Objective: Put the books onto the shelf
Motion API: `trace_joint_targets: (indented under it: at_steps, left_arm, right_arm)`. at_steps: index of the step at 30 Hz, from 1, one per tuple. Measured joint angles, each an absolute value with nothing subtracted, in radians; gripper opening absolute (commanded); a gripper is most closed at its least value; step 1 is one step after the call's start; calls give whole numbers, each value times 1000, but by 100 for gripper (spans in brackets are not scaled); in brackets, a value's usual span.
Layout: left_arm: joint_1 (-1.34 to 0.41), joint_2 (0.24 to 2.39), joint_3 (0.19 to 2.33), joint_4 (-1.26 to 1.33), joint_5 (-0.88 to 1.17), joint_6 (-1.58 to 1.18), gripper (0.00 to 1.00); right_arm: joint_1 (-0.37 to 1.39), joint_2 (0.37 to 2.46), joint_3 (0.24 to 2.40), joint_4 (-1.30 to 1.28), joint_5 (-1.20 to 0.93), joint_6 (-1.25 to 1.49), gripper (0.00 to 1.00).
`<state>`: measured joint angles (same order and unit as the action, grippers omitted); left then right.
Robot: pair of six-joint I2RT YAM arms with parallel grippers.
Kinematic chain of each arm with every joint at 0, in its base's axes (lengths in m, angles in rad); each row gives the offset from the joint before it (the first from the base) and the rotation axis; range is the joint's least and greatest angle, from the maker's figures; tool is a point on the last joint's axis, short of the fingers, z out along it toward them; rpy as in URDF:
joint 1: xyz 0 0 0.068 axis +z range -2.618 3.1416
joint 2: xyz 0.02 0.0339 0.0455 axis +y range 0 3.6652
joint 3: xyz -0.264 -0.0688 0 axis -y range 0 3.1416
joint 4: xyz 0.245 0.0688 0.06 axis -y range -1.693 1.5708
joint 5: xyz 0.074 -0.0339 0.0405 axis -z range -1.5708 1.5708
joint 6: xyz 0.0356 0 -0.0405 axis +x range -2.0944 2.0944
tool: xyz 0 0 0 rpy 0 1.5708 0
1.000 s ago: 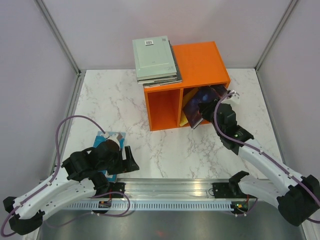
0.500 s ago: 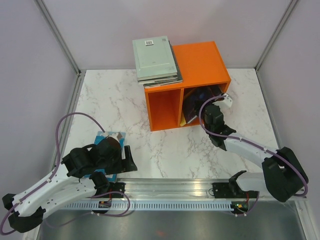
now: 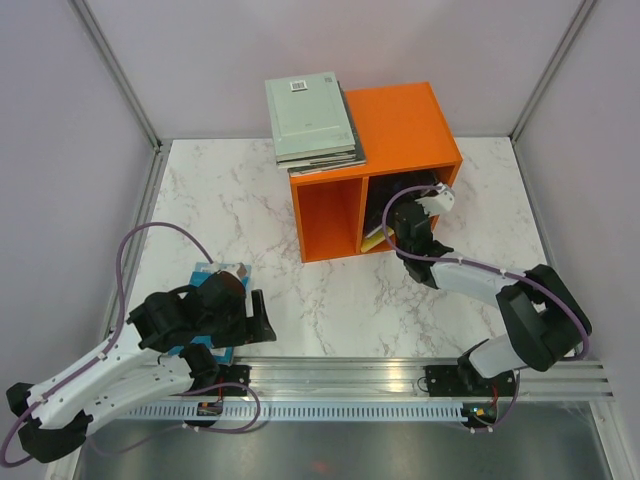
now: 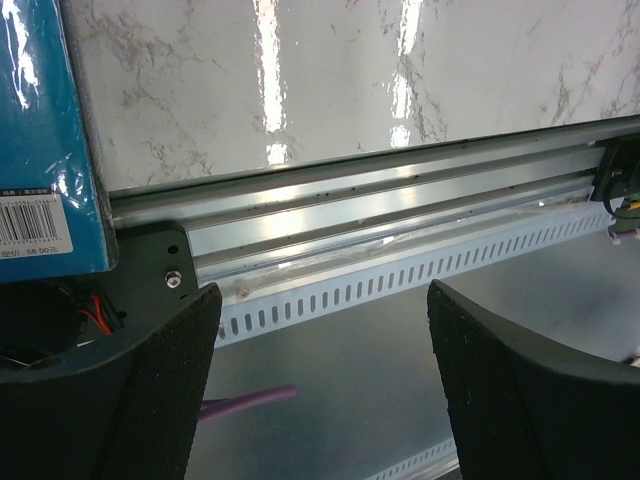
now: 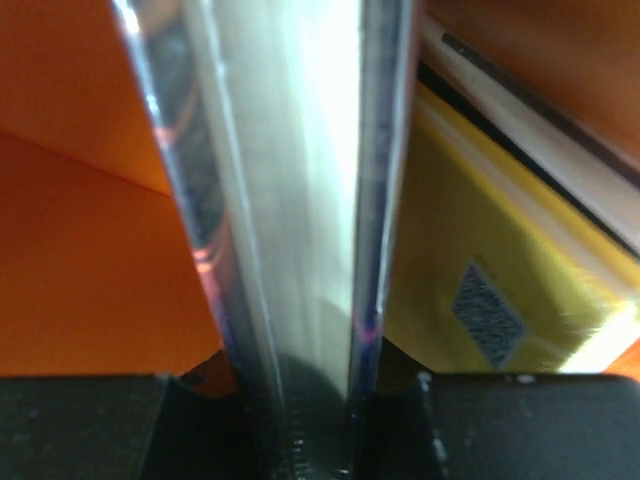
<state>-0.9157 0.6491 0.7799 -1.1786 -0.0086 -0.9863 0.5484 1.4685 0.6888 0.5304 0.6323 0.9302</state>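
The orange shelf (image 3: 400, 125) stands at the back of the marble table, both cubbies facing me. My right gripper (image 3: 403, 218) reaches into the right cubby, shut on a dark glossy book (image 5: 300, 200) held upright on edge. A yellow book (image 5: 490, 280) leans right beside it inside the cubby, with the orange wall (image 5: 80, 250) on the other side. A stack of grey-green books (image 3: 310, 118) lies on the shelf's top left corner. A teal book (image 3: 215, 275) lies flat at the front left, partly under my left arm. My left gripper (image 4: 320, 380) hangs open and empty over the front rail, the teal book (image 4: 40, 120) beside it.
Metal rails (image 3: 330, 385) run along the table's near edge below the arm bases. A purple cable (image 3: 150, 240) loops over the left of the table. Grey enclosure walls with metal posts (image 3: 115, 70) close in the back and sides.
My right arm has pushed forward and swung left, carrying the dark book from a tilt at the cubby mouth to upright deeper inside. The left arm has barely shifted.
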Motion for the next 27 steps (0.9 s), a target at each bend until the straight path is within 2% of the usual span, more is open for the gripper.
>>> trace_joint_targets:
  at_steps: [3,4,6,7,8,9,14,18,23,27]
  left_arm:
    - [-916,651,780,-1173,-9,-986,86]
    - [-916,653,780,-1172,-9,-986,86]
    - [-916,657,780,-1171,-9,-986,86]
    - [-916,659,780,-1171,-9,-986,86]
    - [-916,662,780,-1171,-9,-986,86]
    - [-916,665,780,-1170,-9,-986,86]
    - [-916,668,780,-1153,-9,-986,86]
    - [-916,673,780,-1136,-9,-986,87]
    - [-916,692,780,-1121,-24,-984,92]
    - [-897,735,782,-1118,-35,-956,93]
  right_arm:
    - [548,1480,728,471,643,955,18]
    - [547,1481,735,453,645,963,28]
    - [546,1480,737,445,646,976,38]
    - [545,1478,737,439,649,1000,48]
    - [540,1476,734,426,660,1023,53]
    - [533,1470,725,426,659,1052,65]
    - [525,1372,705,403,661,1121,86]
    - [519,1287,657,395,656,1145,91]
    - [516,1169,588,352,627,1176,91]
    - [500,1019,492,242,599,1175,98]
